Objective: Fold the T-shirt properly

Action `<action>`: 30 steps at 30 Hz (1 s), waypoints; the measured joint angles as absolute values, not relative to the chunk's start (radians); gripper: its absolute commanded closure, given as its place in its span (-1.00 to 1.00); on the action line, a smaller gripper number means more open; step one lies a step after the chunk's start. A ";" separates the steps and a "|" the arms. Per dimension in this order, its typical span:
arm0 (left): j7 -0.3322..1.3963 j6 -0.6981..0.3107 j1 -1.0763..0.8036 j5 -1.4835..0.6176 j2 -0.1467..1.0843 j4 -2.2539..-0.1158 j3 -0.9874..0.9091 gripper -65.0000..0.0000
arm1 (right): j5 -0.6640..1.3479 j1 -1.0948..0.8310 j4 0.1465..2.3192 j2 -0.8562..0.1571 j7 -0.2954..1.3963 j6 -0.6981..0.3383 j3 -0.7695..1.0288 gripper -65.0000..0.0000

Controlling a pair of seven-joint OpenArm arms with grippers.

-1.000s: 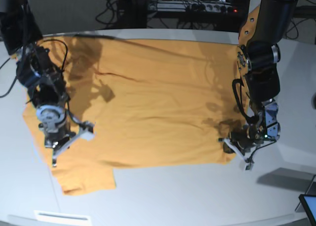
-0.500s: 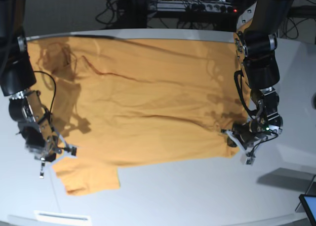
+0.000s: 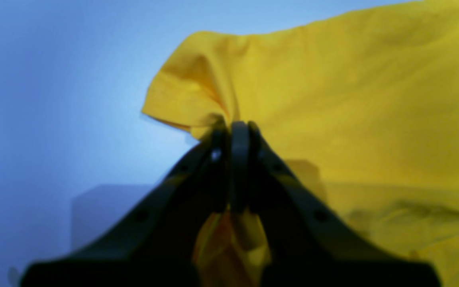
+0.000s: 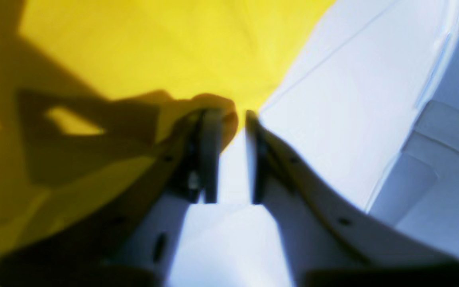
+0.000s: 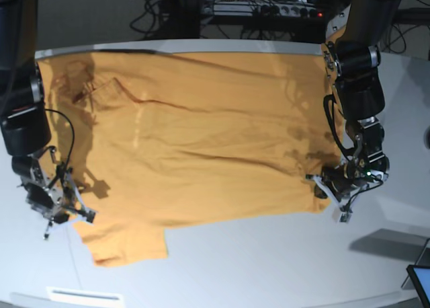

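Your desk carries the T-shirt spread nearly flat across its far half, little wider than it lay a second ago: the cloth now reaches the desk's far left corner, and before this it already lay spread flat, at or near that corner. One sleeve pokes out toward you at the lower left.

Your left gripper, on the right of the base view, has its jaws pressed together on a pinch of the T-shirt's edge; the left wrist view shows yellow cloth gathered between them and lifted a little off the desk.

Your right gripper, at the left of the base view, has moved out past the T-shirt's edge and let go. A second ago it sat over the cloth; now its jaws stand apart with bare desk showing in the gap, and the hem lies just beside one fingertip.

So the stretch looks done on that side. I judge the garment flat enough to begin folding, though only one side is held.
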State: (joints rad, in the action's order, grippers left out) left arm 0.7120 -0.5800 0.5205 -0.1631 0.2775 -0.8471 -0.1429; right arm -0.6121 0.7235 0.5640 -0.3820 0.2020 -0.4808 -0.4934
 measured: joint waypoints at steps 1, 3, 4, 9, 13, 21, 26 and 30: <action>0.713 -0.580 0.521 -0.163 0.278 -0.847 -0.143 1.00 | -0.612 0.723 0.564 -0.382 0.194 -0.451 -0.493 0.14; 0.714 -0.580 0.521 -0.163 0.279 -0.847 -0.143 1.00 | -0.612 0.723 0.564 -0.382 0.191 -0.409 -0.493 -0.12; 0.714 -0.580 0.521 -0.163 0.279 -0.847 -0.143 1.00 | -0.612 0.723 0.564 -0.382 0.191 -0.393 -0.493 -0.20; 0.707 -0.580 0.510 -0.167 0.280 -0.854 -0.143 1.00 | -0.612 0.725 0.558 -0.382 0.169 -0.391 -0.493 -0.21; 0.708 -0.580 0.510 -0.167 0.280 -0.855 -0.143 1.00 | -0.611 0.740 0.512 -0.379 0.146 -0.417 -0.493 -0.21; 0.711 -0.580 0.512 -0.166 0.280 -0.855 -0.143 1.00 | -0.619 0.767 0.473 -0.377 0.144 -0.603 -0.486 0.17; 0.710 -0.580 0.512 -0.167 0.280 -0.855 -0.143 1.00 | -0.604 0.770 0.475 -0.387 0.173 -0.632 -0.485 0.18; 0.710 -0.580 0.511 -0.167 0.280 -0.855 -0.143 1.00 | -0.597 0.769 0.475 -0.402 0.173 -0.649 -0.485 0.40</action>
State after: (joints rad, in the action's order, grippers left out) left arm 0.7105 -0.5804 0.5114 -0.1665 0.2802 -0.8547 -0.1432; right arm -0.5968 0.7689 0.4747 -0.4019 0.1726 -0.6495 -0.4850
